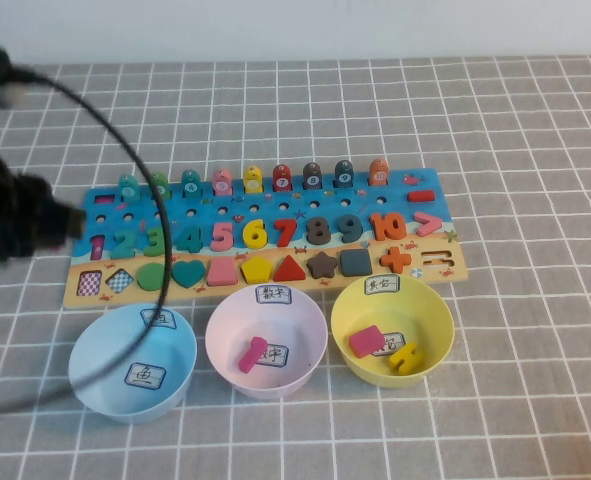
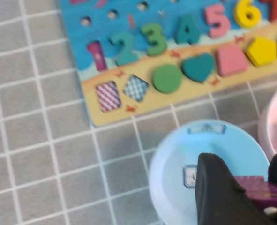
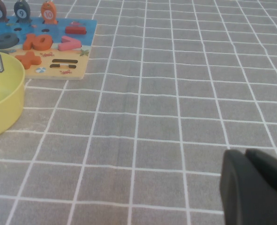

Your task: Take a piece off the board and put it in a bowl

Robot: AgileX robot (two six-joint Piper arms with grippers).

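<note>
Only the left wrist view showed the grip: left hand [image 2: 250, 192] clamped the piece [image 2: 258, 187] between its fingers, above the bowl [image 2: 175, 159]. High view: bowl lower left, below the board [image 1: 275, 235]. Right hand [image 3: 250, 187] over bare desk [image 3: 175, 93], fingers together.

A grey tablecloth [image 1: 535, 150] with a white grid of squares covers the whole table — slightly rumpled, with soft creases near its right side. Behind its far edge runs a plain white wall [image 1: 305, 28], evenly lit
</note>
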